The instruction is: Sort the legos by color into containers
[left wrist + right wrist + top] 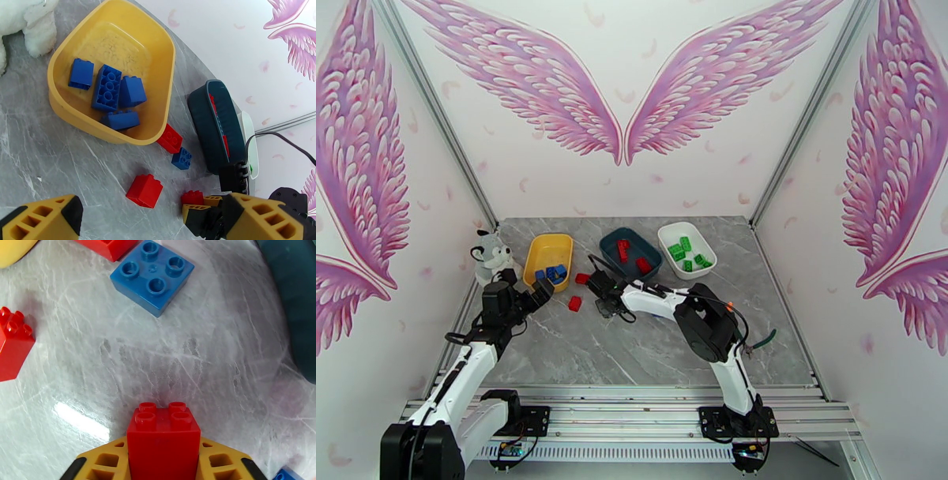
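My right gripper (163, 461) is shut on a red lego (163, 429) just above the marble table, and it sits in front of the teal container (630, 254). A blue lego (152, 276) and two red legos (12, 344) (108, 246) lie loose beyond it. The yellow container (158, 47) holds several blue legos (106, 87). My left gripper (152, 225) hangs open just short of that container, over a loose red lego (145, 190). Green legos (683, 249) fill the white container (667, 230), and red ones (624, 251) lie in the teal one.
A plush husky (491, 256) sits left of the yellow container, close to my left arm. The three containers stand in a row at the back of the table. The two grippers (539, 292) (604, 296) are close together, with loose legos between them.
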Tool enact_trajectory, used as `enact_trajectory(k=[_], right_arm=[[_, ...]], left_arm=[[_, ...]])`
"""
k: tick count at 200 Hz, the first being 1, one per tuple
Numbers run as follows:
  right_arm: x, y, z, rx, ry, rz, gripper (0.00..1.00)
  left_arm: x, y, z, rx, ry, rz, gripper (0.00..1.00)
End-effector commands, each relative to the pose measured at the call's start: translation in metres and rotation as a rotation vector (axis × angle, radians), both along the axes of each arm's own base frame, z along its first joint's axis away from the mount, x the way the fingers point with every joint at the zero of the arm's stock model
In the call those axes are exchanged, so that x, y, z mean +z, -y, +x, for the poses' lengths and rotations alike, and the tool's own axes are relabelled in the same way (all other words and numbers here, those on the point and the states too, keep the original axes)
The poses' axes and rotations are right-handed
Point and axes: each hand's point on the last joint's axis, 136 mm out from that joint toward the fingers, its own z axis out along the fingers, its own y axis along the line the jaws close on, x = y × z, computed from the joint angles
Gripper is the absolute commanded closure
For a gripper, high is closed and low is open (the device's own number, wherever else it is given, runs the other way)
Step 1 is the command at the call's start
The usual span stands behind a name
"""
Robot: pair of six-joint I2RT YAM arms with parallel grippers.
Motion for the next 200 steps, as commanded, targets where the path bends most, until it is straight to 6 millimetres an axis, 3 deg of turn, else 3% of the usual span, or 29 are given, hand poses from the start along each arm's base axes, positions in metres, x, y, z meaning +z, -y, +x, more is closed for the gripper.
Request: enact_trajectory(k=[1, 39, 69, 105, 126, 148, 166, 200], right_arm=[[0.046, 0.003, 0.015, -0.022, 0.068, 0.064, 0.72], [0.095, 0.032, 0.048, -0.117, 0.148, 0.132, 0.73], [0.129, 0.065, 0.091, -0.222, 0.212, 0.181, 0.73], [0.140, 0.093, 0.139, -0.314, 0.240, 0.180, 0.68], [0.141, 0.100, 0.158, -0.335, 0.252, 0.159, 0.52], [0.150, 0.101, 0.165, -0.335, 0.273, 0.138, 0.38], [0.159, 0.101, 0.164, -0.334, 0.282, 0.152, 0.34], [0.173, 0.080, 0.137, -0.263, 0.291, 0.201, 0.31]], left_arm=[[-0.007, 0.009, 0.003, -0.043, -0.005, -0.031, 0.01], [-0.017, 0.033, 0.009, -0.124, -0.024, -0.047, 0.01], [-0.017, 0.048, 0.011, -0.167, -0.018, -0.034, 0.01], [-0.011, 0.057, 0.009, -0.194, 0.001, -0.003, 0.01], [-0.010, 0.057, 0.008, -0.194, 0.002, 0.015, 0.01], [-0.011, 0.057, 0.008, -0.192, 0.000, 0.026, 0.01], [-0.011, 0.056, 0.008, -0.185, -0.003, 0.034, 0.01], [-0.012, 0.048, 0.008, -0.150, -0.007, 0.060, 0.01]])
